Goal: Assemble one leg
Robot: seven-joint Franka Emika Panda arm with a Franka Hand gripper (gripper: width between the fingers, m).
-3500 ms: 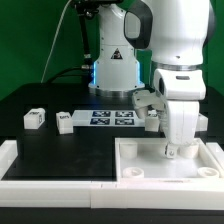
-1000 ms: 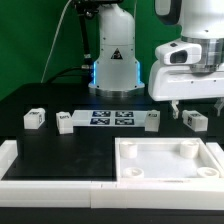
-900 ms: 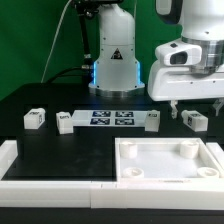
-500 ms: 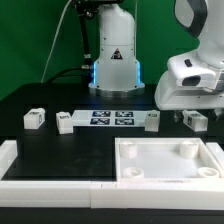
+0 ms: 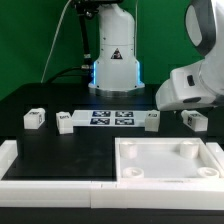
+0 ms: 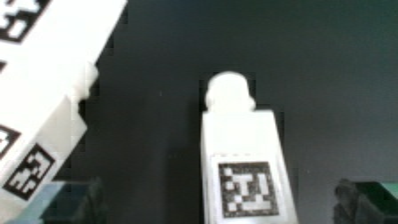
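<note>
White plastic all over a black counter (image 5: 70,100). From the exterior view: four stubby tagged legs lying in a loose row. Far-left leg (image 5: 35,118) off on its own, second leg (image 5: 65,121) just beside the marker board (image 5: 113,118), third leg (image 5: 150,121) off the board's other end, far-right leg (image 5: 195,120) tucked under the arm's white bulk (image 5: 192,88) at the exterior view's right. Nearer the camera, a big square tray panel (image 5: 165,165) with corner sockets, plus a white rail (image 5: 40,165) along the exterior view's left.

Over on the wrist view: staring at a steep slant at one leg (image 6: 240,150) lying flat on the counter, tag face up, rounded peg end pointing away from the pincer (image 6: 214,198). Can't say for sure which of the four. Pincer spread wide, dark fingertips (image 6: 63,200) showing either side of the leg, touching nothing, holding nothing. Another white tagged piece (image 6: 45,100) lying slanted near the leg, with a strip of dark counter between. No telling what, honestly.
</note>
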